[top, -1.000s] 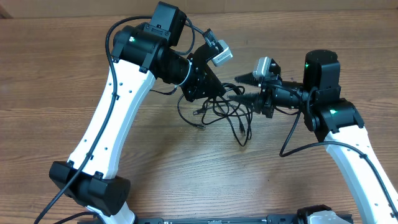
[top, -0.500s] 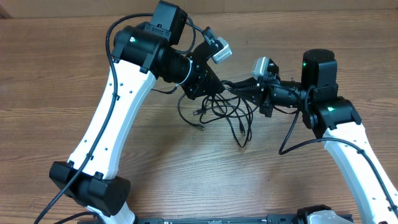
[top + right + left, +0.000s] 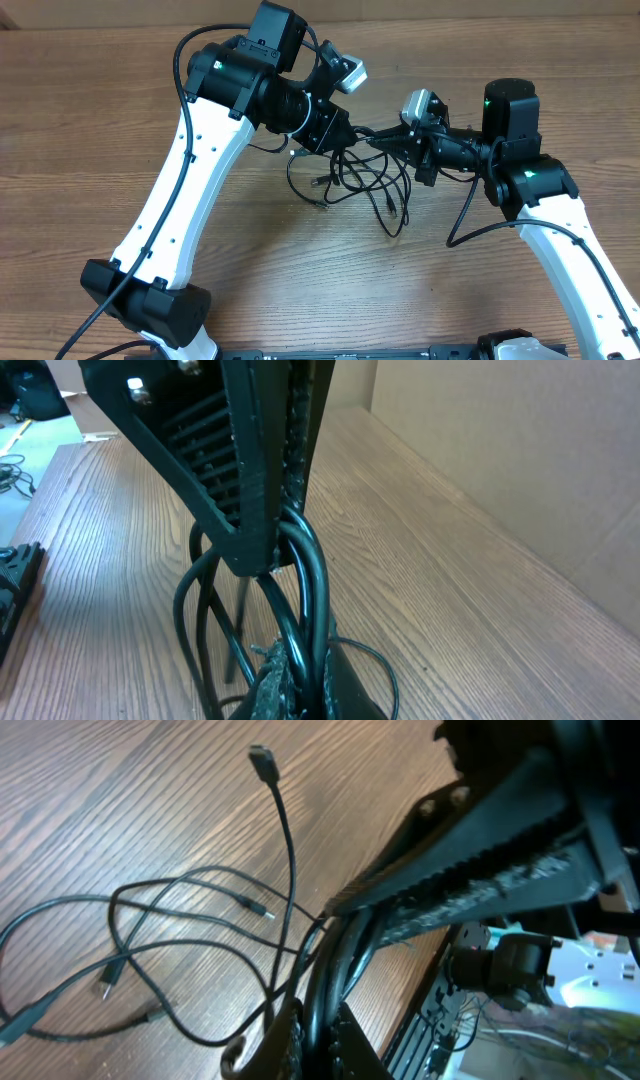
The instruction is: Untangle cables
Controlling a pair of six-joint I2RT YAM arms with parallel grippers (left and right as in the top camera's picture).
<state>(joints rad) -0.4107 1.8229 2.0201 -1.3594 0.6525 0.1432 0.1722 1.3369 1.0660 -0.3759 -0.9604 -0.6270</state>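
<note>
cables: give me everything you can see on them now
The cables are thin black cords with small plugs at the ends, tangled in loose loops hanging above the wooden table between the arms. The left gripper and right gripper are each shut on strands at the tangle's far edge, close together.

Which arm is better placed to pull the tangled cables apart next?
Probably the right. Both grippers are shut on the cables, tips close together. The right gripper points at the tangle, so it could draw straight back toward its own side while the left gripper holds.
</note>
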